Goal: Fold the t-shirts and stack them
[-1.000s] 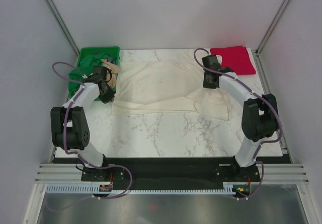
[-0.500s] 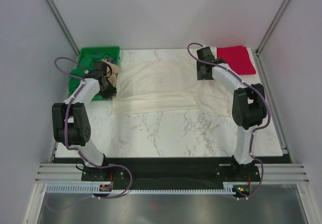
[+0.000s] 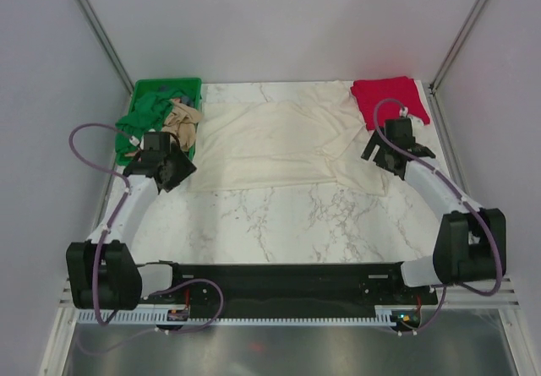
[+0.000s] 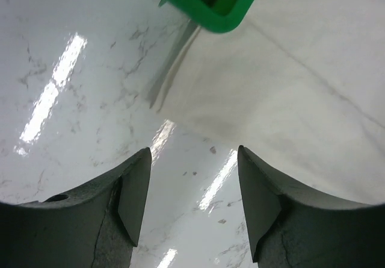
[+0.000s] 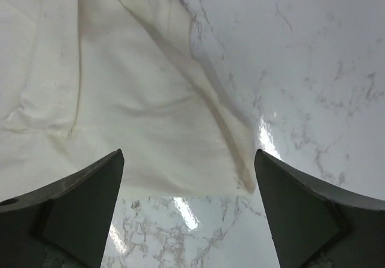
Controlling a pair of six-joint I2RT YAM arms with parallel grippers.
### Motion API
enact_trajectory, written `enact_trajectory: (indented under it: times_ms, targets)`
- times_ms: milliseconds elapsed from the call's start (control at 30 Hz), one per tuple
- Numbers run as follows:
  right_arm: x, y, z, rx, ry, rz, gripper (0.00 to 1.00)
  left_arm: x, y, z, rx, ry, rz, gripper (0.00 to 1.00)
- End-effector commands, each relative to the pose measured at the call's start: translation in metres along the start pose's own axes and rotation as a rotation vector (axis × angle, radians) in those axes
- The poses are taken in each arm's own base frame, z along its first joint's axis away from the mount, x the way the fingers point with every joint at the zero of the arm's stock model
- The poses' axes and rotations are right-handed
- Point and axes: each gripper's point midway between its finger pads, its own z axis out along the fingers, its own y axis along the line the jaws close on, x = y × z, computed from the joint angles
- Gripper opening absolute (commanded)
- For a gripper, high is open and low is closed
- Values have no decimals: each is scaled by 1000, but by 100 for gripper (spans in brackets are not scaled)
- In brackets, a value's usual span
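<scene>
A large cream-white t-shirt [image 3: 279, 139] lies spread across the back half of the marble table [image 3: 287, 224]. A bright red t-shirt [image 3: 387, 97] lies folded flat at the back right corner. Tan [image 3: 180, 122] and dark green [image 3: 148, 114] t-shirts fill the green crate [image 3: 169, 84] at back left. My left gripper [image 3: 173, 171] is open just off the cream shirt's [image 4: 289, 81] near left corner, nothing between its fingers [image 4: 132, 196]. My right gripper [image 3: 385, 158] hangs wide open over that shirt's [image 5: 138, 111] near right corner, apart from it.
The crate's corner [image 4: 219, 18] shows at the top of the left wrist view. Bare marble runs from the shirt's near hem to the black base rail [image 3: 287, 279]. Grey walls and slanted frame posts [image 3: 97, 25] close in the back and sides.
Both grippers let go of the cream shirt and opened. Both arms drew back toward the near side, the right one swinging outward to the right. The shirt now lies flatter.
</scene>
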Motion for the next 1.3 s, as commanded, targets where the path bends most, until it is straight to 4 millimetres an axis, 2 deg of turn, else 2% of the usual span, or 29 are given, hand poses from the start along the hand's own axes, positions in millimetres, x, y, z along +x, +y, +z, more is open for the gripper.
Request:
enact_trajectory:
  times_ms: [0, 33, 67, 133, 167, 267, 467, 667, 867, 900, 967, 1000, 1067, 1100, 1133, 1167, 1200, 1233, 1267]
  targets:
    - [39, 16, -12, -157, 36, 169, 97, 29, 15, 9, 27, -11, -81, 67]
    - [45, 13, -14, -168, 41, 197, 96, 34, 17, 11, 33, -12, -93, 67]
    - [62, 4, -13, -153, 66, 200, 96, 32, 15, 12, 56, -39, -110, 67]
    - [65, -1, -14, -161, 57, 225, 93, 44, 23, 18, 43, -23, -128, 67]
    - [76, -5, -10, -149, 77, 224, 91, 44, 23, 21, 46, -29, -134, 67]
    - [87, -10, 3, -127, 114, 233, 88, 53, 23, 30, 51, -6, -152, 67]
    - [97, -19, 26, -93, 126, 254, 81, 60, 31, 45, 8, 13, -169, 66]
    - [85, -30, 40, -60, 92, 276, 76, 55, 32, 49, 16, -34, -194, 67]
    - [87, -30, 51, -68, 124, 296, 60, 48, 36, 62, -43, -53, -234, 64]
    - [89, -30, 52, -67, 129, 292, 54, 48, 37, 66, -56, -49, -238, 63]
    - [86, -31, 52, -64, 119, 283, 47, 46, 37, 70, -67, -55, -246, 61]
    - [86, -31, 52, -65, 120, 280, 40, 46, 37, 75, -76, -50, -249, 61]
    - [84, -30, 52, -69, 115, 275, 34, 44, 36, 80, -81, -47, -255, 59]
    - [83, -31, 52, -67, 114, 279, 25, 41, 35, 85, -87, -45, -257, 58]
    - [84, -31, 52, -67, 117, 276, 22, 39, 34, 87, -87, -47, -261, 56]
    - [82, -31, 52, -68, 115, 280, 19, 34, 30, 89, -79, -54, -264, 44]
    - [81, -32, 52, -68, 116, 286, 9, 32, 29, 91, -71, -56, -267, 32]
    - [78, -31, 51, -73, 112, 288, 5, 33, 28, 94, -73, -46, -257, 12]
    - [72, -33, 49, -74, 103, 297, 0, 28, 22, 93, -49, -50, -250, 3]
